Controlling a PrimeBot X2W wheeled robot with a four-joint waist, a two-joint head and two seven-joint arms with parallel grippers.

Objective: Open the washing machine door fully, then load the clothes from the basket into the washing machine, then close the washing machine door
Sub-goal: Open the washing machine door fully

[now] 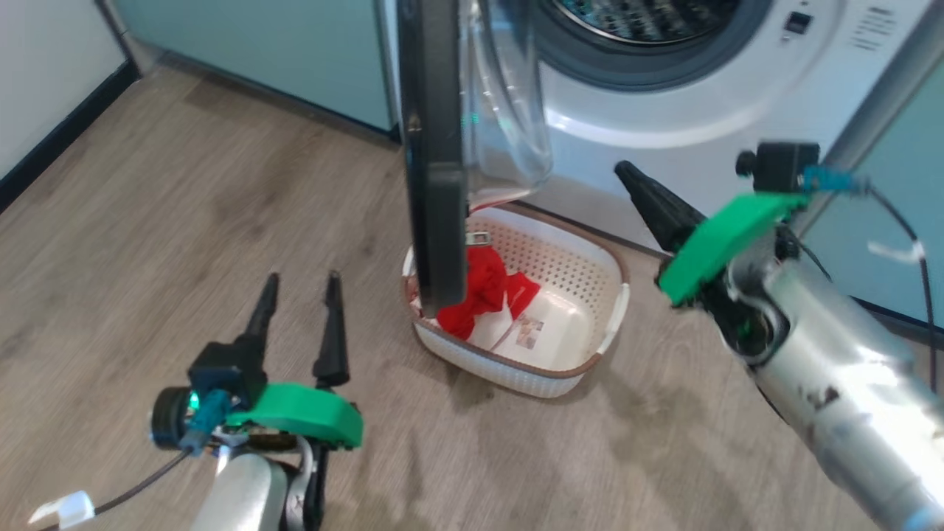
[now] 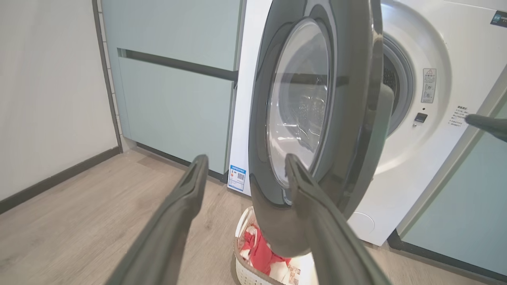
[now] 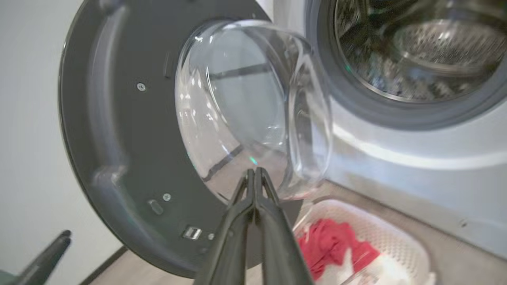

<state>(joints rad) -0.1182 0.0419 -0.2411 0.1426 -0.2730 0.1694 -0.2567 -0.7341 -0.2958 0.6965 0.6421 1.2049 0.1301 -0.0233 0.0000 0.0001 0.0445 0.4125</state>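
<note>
The door (image 1: pixel 435 147) is seen edge-on at the top centre of the head view, a glossy black ring with a bulging clear glass bowl (image 1: pixel 509 110). It stands open from the washer (image 1: pixel 686 125), whose white front, grey rubber gasket (image 1: pixel 641 66) and perforated steel drum (image 1: pixel 649 15) are seen at upper right.

Below the door, at centre frame, the basket (image 1: pixel 509 365) sits on the wood-grain floor (image 1: pixel 147 221). It is rectangular, of cream perforated plastic with a brown rim. Soft red and white clothes (image 1: pixel 483 284) are heaped in its left part, partly hidden by the door's lower edge.

The left gripper (image 1: pixel 302 278), at lower left, is held with jaws wide and empty. The right gripper (image 1: pixel 625 171), at right, is pressed closed on nothing. In the right wrist view its tips lie over the bowl's lower edge, and contact cannot be told.

Pale teal cabinets (image 1: pixel 280 51) are seen at upper left.
</note>
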